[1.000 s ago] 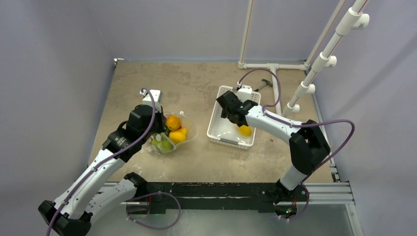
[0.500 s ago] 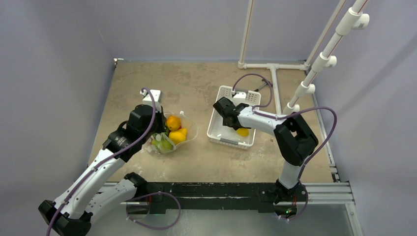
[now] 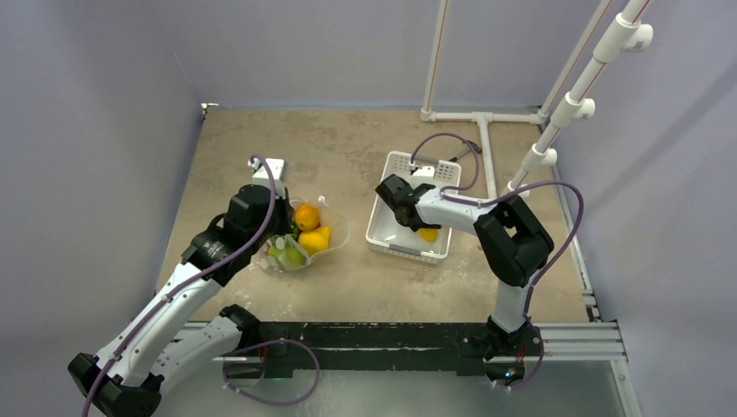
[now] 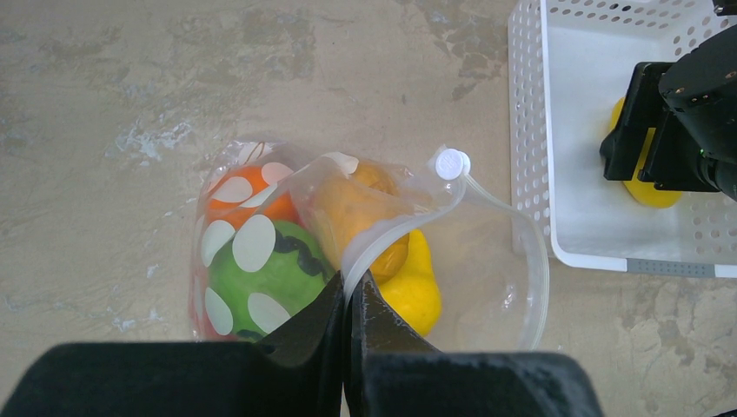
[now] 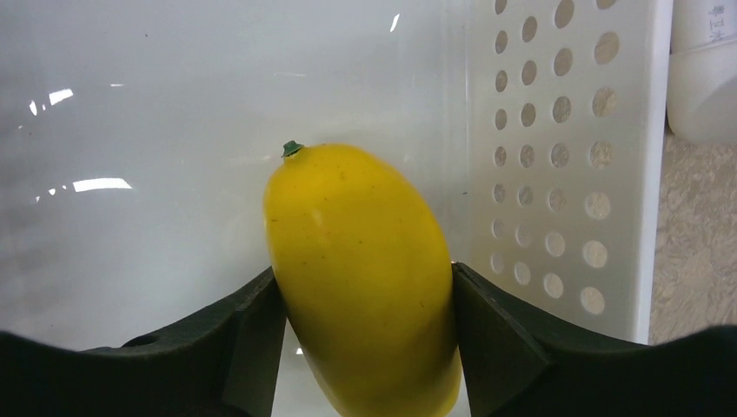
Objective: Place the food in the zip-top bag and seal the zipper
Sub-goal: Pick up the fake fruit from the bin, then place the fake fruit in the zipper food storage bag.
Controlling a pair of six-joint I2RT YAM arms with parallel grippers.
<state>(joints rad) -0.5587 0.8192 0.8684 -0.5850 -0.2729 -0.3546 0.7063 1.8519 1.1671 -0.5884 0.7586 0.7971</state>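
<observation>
The clear zip-top bag [image 3: 335, 228] lies left of centre with its mouth open. It holds an orange fruit [image 4: 261, 195], a dark-striped green one [image 4: 269, 269] and yellow pieces [image 4: 415, 291]. My left gripper [image 4: 351, 280] is shut on the pale zipper strip [image 4: 408, 228] at the bag's mouth; the same gripper shows in the top view [image 3: 276, 236]. My right gripper [image 5: 365, 295] is down inside the white basket [image 3: 382, 241] and shut on a yellow fruit [image 5: 365, 269], which also shows in the top view [image 3: 428, 234].
The basket's perforated wall [image 5: 556, 130] stands just right of my right fingers. A white slider [image 4: 452, 162] sits at the end of the zipper. A small white camera mount sits on my left wrist. White pipes [image 3: 487, 117] stand at the back right.
My right arm has folded inward and its gripper has settled lower in the basket around the yellow fruit. The left arm and the bag have not moved.
</observation>
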